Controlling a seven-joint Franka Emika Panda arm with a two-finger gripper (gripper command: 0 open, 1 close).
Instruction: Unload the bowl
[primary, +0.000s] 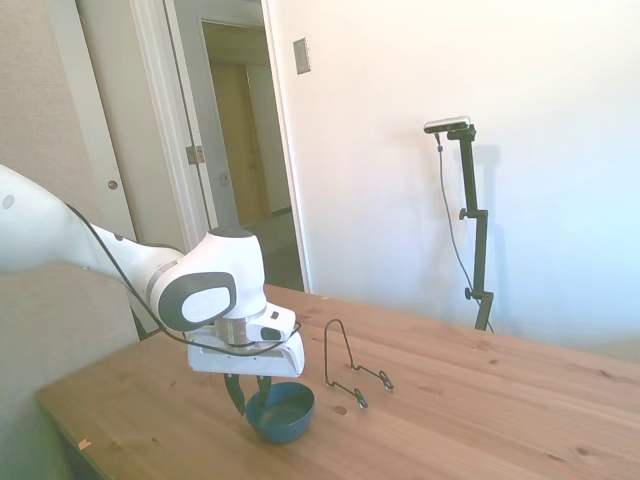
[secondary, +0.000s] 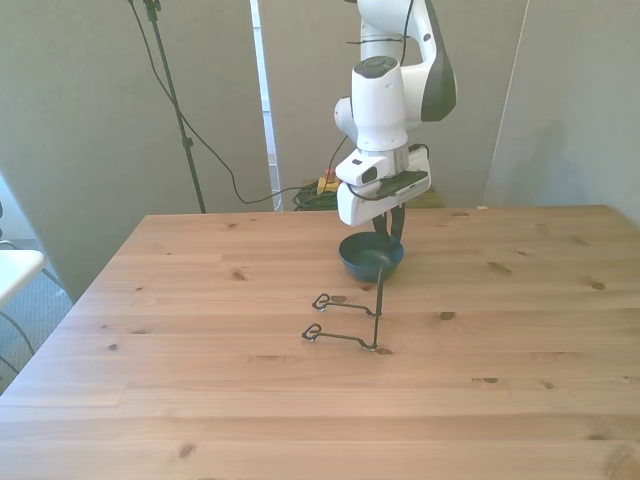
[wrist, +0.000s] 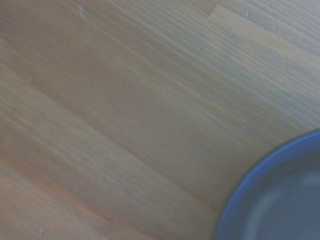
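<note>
- The bowl (primary: 281, 411) sits upright on the wooden table (primary: 470, 420). It is small, round and dark blue.
- The bowl is just beside the wire stand (primary: 350, 368). It is not on the stand, and it does not seem to touch it.
- In the front view, the bowl (secondary: 370, 256) is behind the wire stand (secondary: 350, 318), on the side nearer the robot arm.
- The gripper (primary: 250, 394) is low over the bowl, at the rim on the side away from the wire stand.
- Its dark fingers (primary: 235, 393) reach down at the bowl's rim. One finger shows outside the rim. The other is just inside it, and the fingers are apart, not pinching the rim.
- In the wrist view, a curved piece of the bowl's blue rim (wrist: 260, 175) shows next to bare table wood (wrist: 125, 110). That view is blurry.
- The wire stand is thin and black. It stands on the table with nothing on it.
</note>
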